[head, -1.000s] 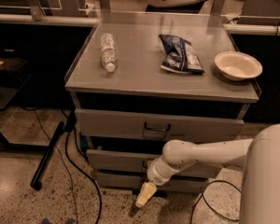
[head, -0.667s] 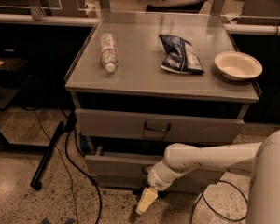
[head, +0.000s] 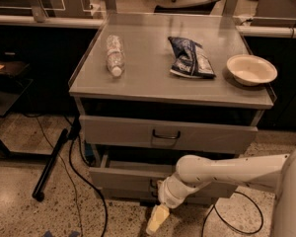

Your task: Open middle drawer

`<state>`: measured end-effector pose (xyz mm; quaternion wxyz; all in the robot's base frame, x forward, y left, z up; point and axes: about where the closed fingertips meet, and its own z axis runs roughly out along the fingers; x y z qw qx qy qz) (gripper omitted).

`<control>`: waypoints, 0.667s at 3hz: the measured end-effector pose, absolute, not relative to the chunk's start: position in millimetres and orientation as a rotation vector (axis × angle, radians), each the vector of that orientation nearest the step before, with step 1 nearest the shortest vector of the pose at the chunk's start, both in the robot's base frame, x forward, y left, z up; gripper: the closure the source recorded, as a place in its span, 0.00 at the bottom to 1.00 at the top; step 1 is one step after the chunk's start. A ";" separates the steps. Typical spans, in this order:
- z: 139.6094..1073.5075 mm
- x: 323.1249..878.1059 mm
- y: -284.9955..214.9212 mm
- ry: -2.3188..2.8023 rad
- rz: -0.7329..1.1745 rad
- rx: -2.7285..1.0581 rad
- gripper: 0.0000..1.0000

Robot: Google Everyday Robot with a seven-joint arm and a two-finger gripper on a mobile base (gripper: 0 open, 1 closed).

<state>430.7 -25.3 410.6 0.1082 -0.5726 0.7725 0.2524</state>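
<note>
One high view, angled down onto the cabinet, fairly near, gripper at bottom edge.
</note>
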 end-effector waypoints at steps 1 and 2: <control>413.4 414.0 -25.4 2.277 0.770 -1.688 0.00; 413.7 413.8 -25.5 2.276 0.771 -1.688 0.00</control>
